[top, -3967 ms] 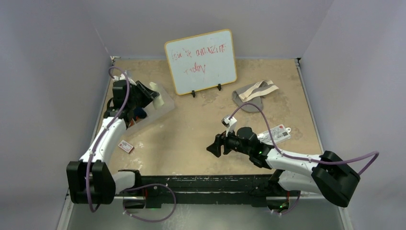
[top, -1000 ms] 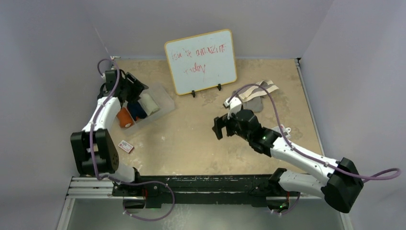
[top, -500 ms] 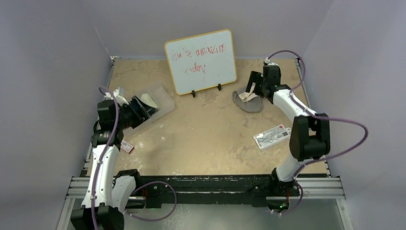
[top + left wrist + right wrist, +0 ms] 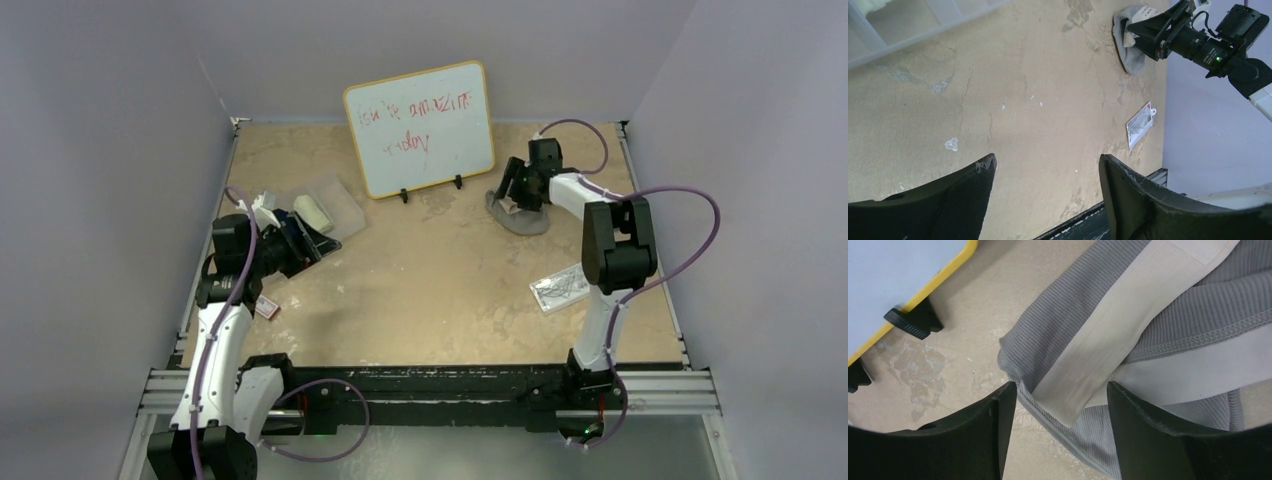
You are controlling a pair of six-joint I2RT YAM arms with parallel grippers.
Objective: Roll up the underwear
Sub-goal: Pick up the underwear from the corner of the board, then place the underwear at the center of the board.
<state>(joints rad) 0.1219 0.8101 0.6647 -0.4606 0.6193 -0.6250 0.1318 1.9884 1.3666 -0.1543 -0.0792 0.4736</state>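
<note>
Red scrawl on whiteboard (image 4: 420, 128) messy but readable. Right gripper (image 4: 1059, 390) jaws wide, straddling grey underwear (image 4: 1068, 330) folded edge. Left gripper (image 4: 1045, 160) wide over open tabletop (image 4: 1038, 100).

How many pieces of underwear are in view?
2: grey ribbed underwear with beige waistband, unrolled beside the yellow-framed whiteboard; a pale cream roll in the clear plastic bin. Others may hide behind the left arm.

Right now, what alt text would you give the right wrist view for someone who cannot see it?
Grey ribbed underwear with a beige waistband lies crumpled on the tan table, filling the right of the frame. The right claw hangs open over its folded edge. A yellow-edged whiteboard on black feet shows at top left.
</note>
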